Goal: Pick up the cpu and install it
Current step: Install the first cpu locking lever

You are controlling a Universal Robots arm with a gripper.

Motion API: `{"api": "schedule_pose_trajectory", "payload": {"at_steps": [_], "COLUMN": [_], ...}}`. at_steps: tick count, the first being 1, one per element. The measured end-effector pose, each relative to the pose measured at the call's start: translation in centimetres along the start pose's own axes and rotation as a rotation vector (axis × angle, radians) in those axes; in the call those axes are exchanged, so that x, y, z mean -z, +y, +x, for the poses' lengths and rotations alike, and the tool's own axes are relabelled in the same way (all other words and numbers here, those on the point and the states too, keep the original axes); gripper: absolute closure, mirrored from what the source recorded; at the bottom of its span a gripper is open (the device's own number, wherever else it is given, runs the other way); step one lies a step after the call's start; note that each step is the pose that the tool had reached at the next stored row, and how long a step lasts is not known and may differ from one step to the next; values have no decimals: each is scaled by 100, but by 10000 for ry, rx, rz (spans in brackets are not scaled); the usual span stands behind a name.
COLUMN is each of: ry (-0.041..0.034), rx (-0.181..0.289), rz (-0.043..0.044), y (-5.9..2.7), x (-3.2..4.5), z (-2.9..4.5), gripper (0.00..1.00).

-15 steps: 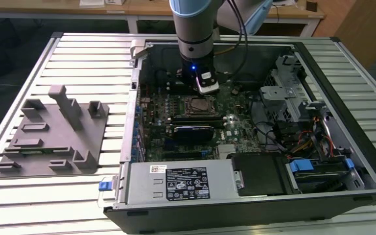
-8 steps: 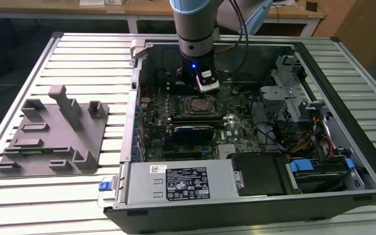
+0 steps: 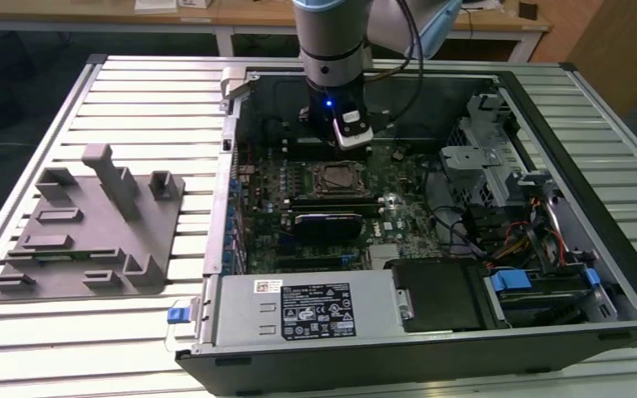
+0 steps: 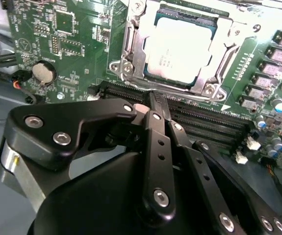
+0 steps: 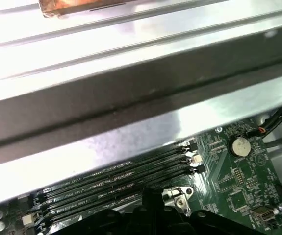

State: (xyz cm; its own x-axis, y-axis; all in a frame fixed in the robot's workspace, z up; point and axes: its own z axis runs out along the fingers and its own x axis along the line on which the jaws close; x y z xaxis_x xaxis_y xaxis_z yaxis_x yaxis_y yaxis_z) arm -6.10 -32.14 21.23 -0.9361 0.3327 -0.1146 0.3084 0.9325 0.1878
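The cpu (image 4: 180, 46), a silvery square chip, lies flat inside the motherboard socket (image 4: 131, 54), with the metal frame around it. My gripper (image 4: 151, 100) hovers over the memory slots (image 4: 204, 122) just beside the socket. Its black fingers are drawn together with nothing between them, and they do not touch the cpu. In the exterior view the gripper (image 3: 348, 137) hangs inside the open computer case, just behind the socket (image 3: 330, 176). In the first wrist view the fingertips (image 5: 150, 198) sit above the memory slots (image 5: 111, 188).
The open computer case (image 3: 540, 108) rests on a slatted metal table (image 3: 130, 99). A grey plastic fixture (image 3: 92, 224) stands at the exterior view's left. The power supply (image 3: 308, 307) and drive bays (image 3: 517, 282) fill the case's near side. A coin battery (image 4: 43, 72) sits on the board, and the case wall (image 5: 131, 98) is close by.
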Motion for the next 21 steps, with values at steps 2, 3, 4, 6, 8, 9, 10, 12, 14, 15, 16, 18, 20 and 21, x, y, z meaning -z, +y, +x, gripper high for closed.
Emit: {"api": "schedule_pose_trajectory", "payload": {"at_steps": [2,3,4,6,8,9,10,12,14,15,16,18,20,21], "ry": [0,0,0,-6,-26,-51,-105,-221,-335,-381,-414,-406,-322,-262], "rx": [0,0,0,2,4,8,27,69,115,137,157,188,195,192], "rz": [-1,1,1,17,73,144,303,649,997,1146,1275,1486,1613,1634], "y": [9,14,18,23,24,24,25,26,27,27,27,27,30,31], "x": [48,73,97,117,117,118,118,118,117,118,117,117,115,114], "z": [-6,-9,-11,-14,-17,-17,-17,-16,-16,-16,-16,-19,-26,-31], "gripper": [89,89,89,89,89,89,89,89,89,89,89,89,89,89]}}
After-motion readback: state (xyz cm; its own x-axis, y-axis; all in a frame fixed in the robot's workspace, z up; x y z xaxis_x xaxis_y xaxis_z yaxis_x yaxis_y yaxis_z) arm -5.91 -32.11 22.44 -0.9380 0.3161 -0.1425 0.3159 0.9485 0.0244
